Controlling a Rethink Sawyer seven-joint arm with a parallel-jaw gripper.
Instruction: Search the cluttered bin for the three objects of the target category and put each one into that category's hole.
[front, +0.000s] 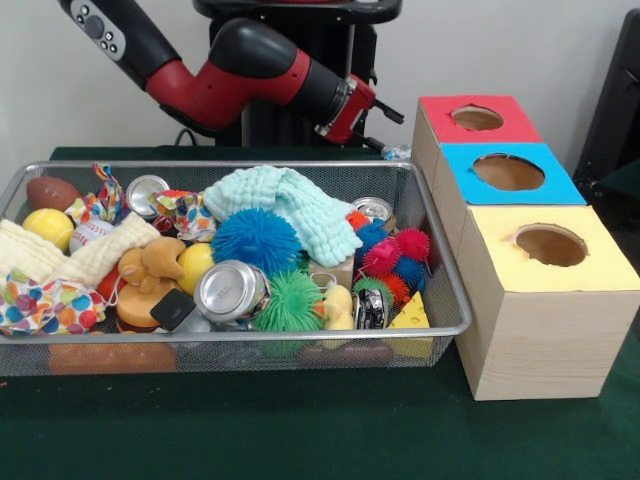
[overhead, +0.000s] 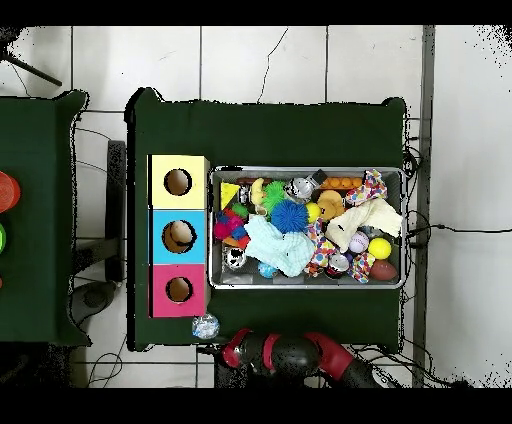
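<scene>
Green cloth (front: 300, 430) covers the table. On it a wire-mesh bin (front: 250, 333) is heaped with toys: at least three silver cans (front: 230, 290), one mint cloth (front: 290, 205), one large blue spiky ball (front: 255, 240) and one green spiky ball (front: 290, 300) are counted. Three wooden boxes are lined beside it, topped red (front: 445, 125), blue (front: 460, 180) and yellow (front: 500, 260), each cut with one round hole. One clear bottle (front: 399, 152) is seen at the gripper (front: 385, 148) tip, behind the bin and just beside the red box. The gripper is open.
</scene>
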